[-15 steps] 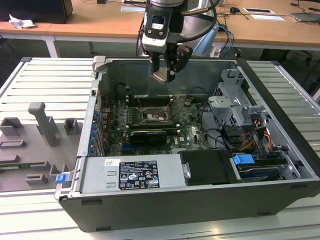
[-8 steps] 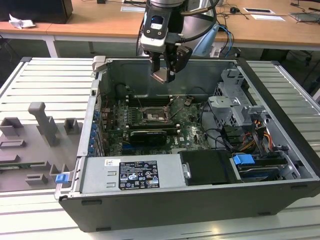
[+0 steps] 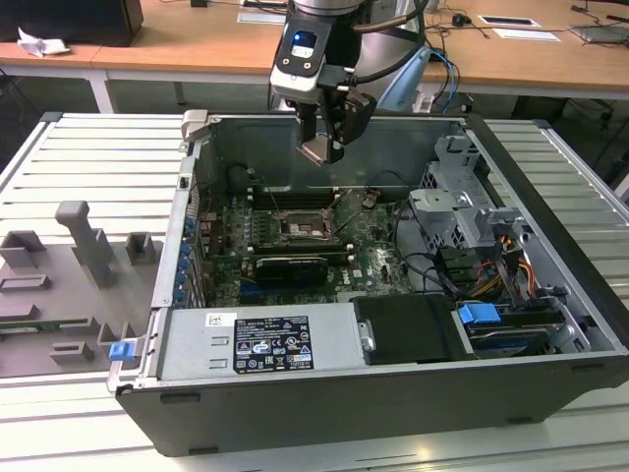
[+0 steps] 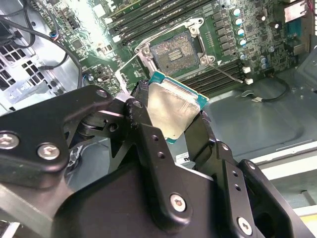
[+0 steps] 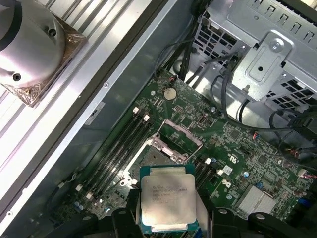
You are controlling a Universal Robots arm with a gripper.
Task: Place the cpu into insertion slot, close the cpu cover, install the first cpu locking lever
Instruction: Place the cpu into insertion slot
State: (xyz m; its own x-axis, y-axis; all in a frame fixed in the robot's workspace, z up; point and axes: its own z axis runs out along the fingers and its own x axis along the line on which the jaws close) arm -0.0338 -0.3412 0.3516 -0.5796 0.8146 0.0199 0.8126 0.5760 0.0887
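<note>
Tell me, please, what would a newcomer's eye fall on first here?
First, the cpu, gripped at its edges by the gripper above the motherboard. Next, the empty socket on the board below, and, in the exterior view, the open computer case on the ribbed table.

Black jaws, silver screws (image 4: 178,202), grey arm (image 3: 329,10)

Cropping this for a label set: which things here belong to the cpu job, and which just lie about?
Job: gripper, shut on the cpu; insertion slot; cpu cover.
Lying about: power supply; drive cage; grey fixtures.
</note>
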